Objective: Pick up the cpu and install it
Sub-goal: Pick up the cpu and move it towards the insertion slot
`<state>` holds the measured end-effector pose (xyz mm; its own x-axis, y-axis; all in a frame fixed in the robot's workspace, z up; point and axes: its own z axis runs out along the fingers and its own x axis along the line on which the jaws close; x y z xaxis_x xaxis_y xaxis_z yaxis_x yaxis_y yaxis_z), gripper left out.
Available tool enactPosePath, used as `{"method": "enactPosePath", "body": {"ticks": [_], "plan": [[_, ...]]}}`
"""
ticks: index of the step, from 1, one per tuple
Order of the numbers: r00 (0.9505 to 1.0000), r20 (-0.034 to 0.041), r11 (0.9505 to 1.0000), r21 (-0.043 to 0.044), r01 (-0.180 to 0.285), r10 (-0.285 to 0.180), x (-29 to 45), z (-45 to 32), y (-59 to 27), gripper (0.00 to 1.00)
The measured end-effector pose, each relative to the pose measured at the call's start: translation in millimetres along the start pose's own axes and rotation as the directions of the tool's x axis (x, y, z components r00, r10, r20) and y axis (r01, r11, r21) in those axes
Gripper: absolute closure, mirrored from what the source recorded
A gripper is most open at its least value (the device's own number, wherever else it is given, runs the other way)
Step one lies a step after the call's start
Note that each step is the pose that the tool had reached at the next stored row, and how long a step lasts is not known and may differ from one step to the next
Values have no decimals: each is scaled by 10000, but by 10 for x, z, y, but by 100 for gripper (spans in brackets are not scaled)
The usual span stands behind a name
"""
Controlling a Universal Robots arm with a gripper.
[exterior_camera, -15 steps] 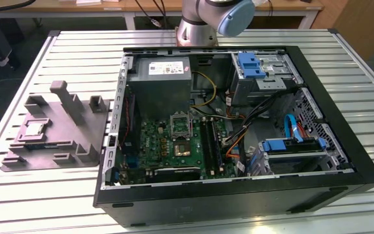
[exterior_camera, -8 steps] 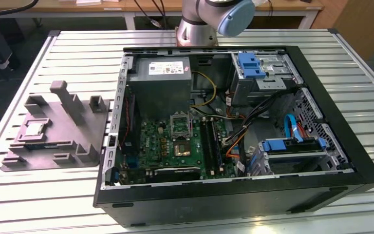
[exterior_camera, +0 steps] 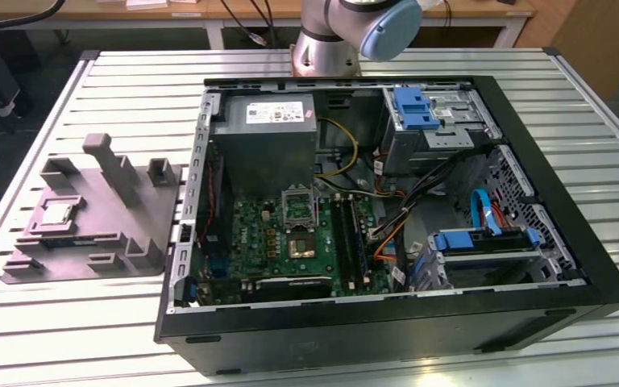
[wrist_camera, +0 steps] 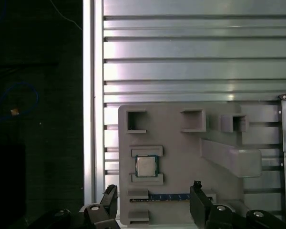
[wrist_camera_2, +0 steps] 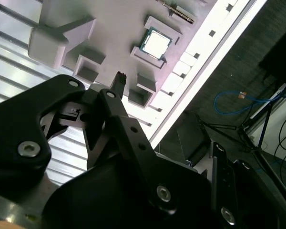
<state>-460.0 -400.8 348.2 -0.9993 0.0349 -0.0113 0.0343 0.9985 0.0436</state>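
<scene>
In the exterior view the cpu [exterior_camera: 55, 214] lies flat in a shallow seat of the grey fixture [exterior_camera: 126, 234], close to the fixture's edge nearest the exterior view's left. The fixture stands on the slatted table [exterior_camera: 62, 322] near that same side, well apart from the motherboard [exterior_camera: 277, 242] inside the open computer case [exterior_camera: 567, 322]. In the first wrist view the gripper [wrist_camera: 153, 190] hangs over the fixture's edge with its jaws spread wide and nothing between them. The cpu [wrist_camera: 146, 166] lies just ahead of the fingertips [wrist_camera: 196, 191], close to the middle of the gap between them. It is square, so it has no long axis, and its sides run true with the fixture's edges. Two raised bars hold two opposite sides of it, and the two free sides face the fingers, which I judge suits the line on which the jaws close. In the second wrist view one fingertip [wrist_camera_2: 119, 80] points over the fixture [wrist_camera_2: 114, 28] towards the cpu [wrist_camera_2: 156, 43], well above it and not touching.
</scene>
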Motion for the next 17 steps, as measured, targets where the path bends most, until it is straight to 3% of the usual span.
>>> {"method": "enactPosePath", "body": {"ticks": [11,13,17], "plan": [[10000,-1,10000,-4,-1,1,1,21,-1,29],[10000,-2,10000,-12,-1,1,1,85,-11,29],[10000,-1,10000,-13,0,0,1,93,-11,29]]}}
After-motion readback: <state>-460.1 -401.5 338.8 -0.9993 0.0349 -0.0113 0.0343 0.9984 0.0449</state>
